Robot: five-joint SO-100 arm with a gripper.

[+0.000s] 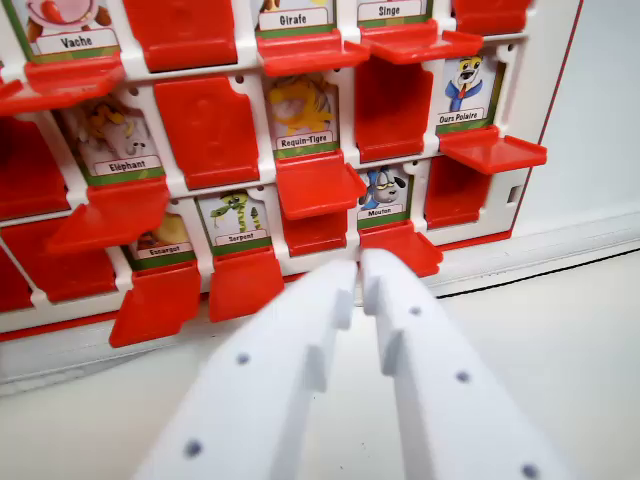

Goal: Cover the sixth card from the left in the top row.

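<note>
I see my jaws nearly closed, holding nothing, tips just before the Mouton card (383,195) on the board (525,110).

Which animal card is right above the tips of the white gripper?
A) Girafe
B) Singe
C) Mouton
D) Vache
C: the Mouton card, with a little sheep on it, sits open in the nearest row, straight above the gripper in the wrist view; the Vache card, Girafe card and Singe card are along the top edge of the view.
</note>
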